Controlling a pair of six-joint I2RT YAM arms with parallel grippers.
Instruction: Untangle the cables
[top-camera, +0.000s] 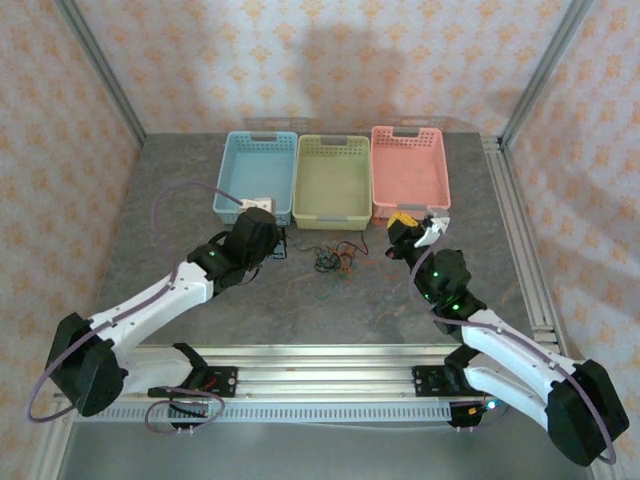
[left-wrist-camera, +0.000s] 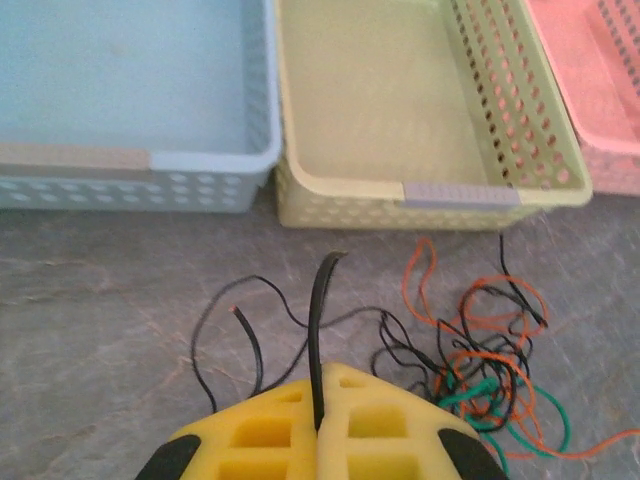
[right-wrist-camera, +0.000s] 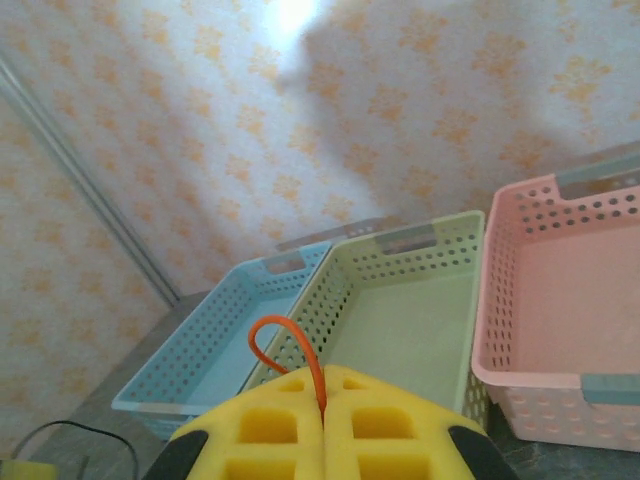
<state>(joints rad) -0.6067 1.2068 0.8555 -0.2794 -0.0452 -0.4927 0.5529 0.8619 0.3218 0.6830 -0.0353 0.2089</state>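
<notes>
The grey, stone-mottled tabletop (top-camera: 330, 315) carries three perforated plastic baskets touching in a row at its far side: the blue basket (top-camera: 258, 135), the green basket (top-camera: 333, 139) and the pink basket (top-camera: 409, 130). Each is rectangular with a grey handle strip on the rim and a smooth, bare floor. The left gripper (left-wrist-camera: 320, 400) has blocky yellow fingers with square hollows, pressed together on a stiff black cable (left-wrist-camera: 318, 310) that rises between them. The right gripper (right-wrist-camera: 323, 400), built the same, is clamped on a looping orange cable (right-wrist-camera: 312, 358). The remaining cables (left-wrist-camera: 480, 360) lie on the tabletop just in front of the green basket, a loose knot of thin orange, black and green strands.
</notes>
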